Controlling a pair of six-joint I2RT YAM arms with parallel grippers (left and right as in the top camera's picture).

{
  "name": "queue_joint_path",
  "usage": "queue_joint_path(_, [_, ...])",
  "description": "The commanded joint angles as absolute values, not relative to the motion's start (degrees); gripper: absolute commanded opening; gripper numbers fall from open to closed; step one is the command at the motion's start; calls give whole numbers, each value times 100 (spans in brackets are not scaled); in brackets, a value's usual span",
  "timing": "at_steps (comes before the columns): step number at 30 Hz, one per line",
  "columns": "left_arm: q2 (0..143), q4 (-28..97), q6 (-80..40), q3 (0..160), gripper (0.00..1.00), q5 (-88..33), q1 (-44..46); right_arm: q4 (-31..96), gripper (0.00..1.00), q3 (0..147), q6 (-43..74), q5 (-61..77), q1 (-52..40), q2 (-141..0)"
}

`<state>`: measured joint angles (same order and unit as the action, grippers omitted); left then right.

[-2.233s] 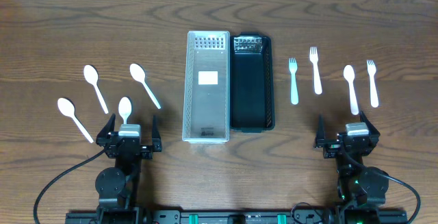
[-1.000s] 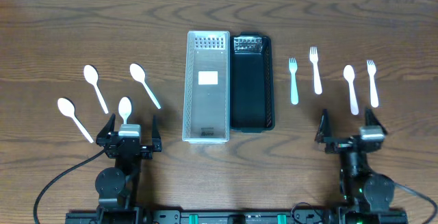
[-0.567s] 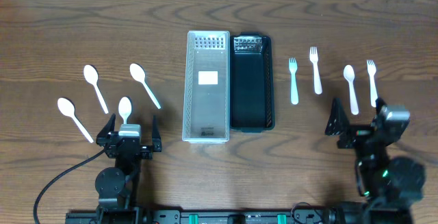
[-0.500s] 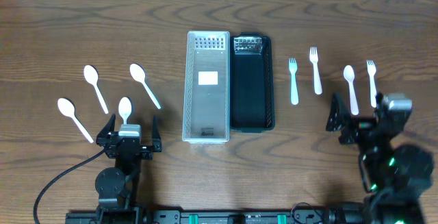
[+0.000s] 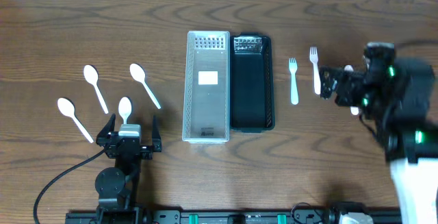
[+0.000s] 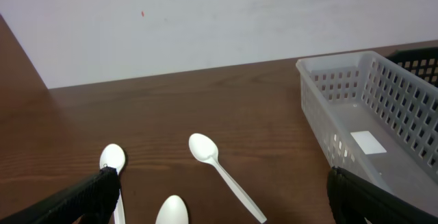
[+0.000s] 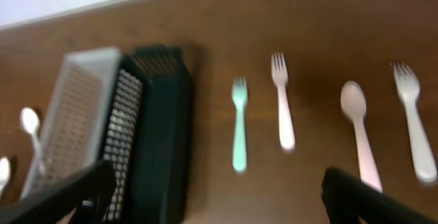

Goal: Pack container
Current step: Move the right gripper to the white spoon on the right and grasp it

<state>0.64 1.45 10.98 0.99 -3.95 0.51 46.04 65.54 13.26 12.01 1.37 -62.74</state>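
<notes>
A white slotted basket (image 5: 207, 87) and a black one (image 5: 252, 83) stand side by side mid-table. Several white spoons lie to the left: (image 5: 95, 87), (image 5: 144, 83), (image 5: 73, 118). My left gripper (image 5: 133, 119) rests open by a spoon (image 5: 124, 106), which also shows in the left wrist view (image 6: 172, 210) between its fingers (image 6: 82, 200). Two forks (image 5: 293, 80), (image 5: 315, 70) lie right of the baskets. My right gripper (image 5: 345, 87) hovers open over the far-right cutlery, hiding it from overhead. The blurred right wrist view shows a spoon (image 7: 359, 131) and a fork (image 7: 414, 125) there.
The white basket (image 6: 369, 128) has a label on its floor, and both baskets hold nothing. The black basket (image 7: 154, 128) stands left of the mint fork (image 7: 238, 125) and pale fork (image 7: 282, 101). Bare wood lies between cutlery and baskets.
My right arm has risen from its rest near the front edge and swung forward over the right-hand spoon and fork. Its jaws stayed open. The left arm has not moved.
</notes>
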Motion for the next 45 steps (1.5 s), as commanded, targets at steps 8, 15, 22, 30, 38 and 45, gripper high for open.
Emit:
queue_joint_path(8, [64,364,1177,23,98,-515,69,5201,99,7985,663,375,209,-8309])
queue_joint_path(15, [67,366,1177,23,98,-515,69,5452,99,7985,941,-307,209,-9275])
queue_joint_path(22, [64,366,1177,23,98,-515,69,5186,99,7985,1190,-773,412,-9618])
queue_joint_path(30, [64,366,1177,23,98,-515,69,5398,99,7985,-93,963,1579,-9915])
queue_joint_path(38, [64,364,1177,23,98,-515,69,5159,98,7985,-893,51,1898,-10112])
queue_joint_path(45, [64,366,1177,23,98,-515,69,5271,99,7985,-1890,-222,1793,-10501])
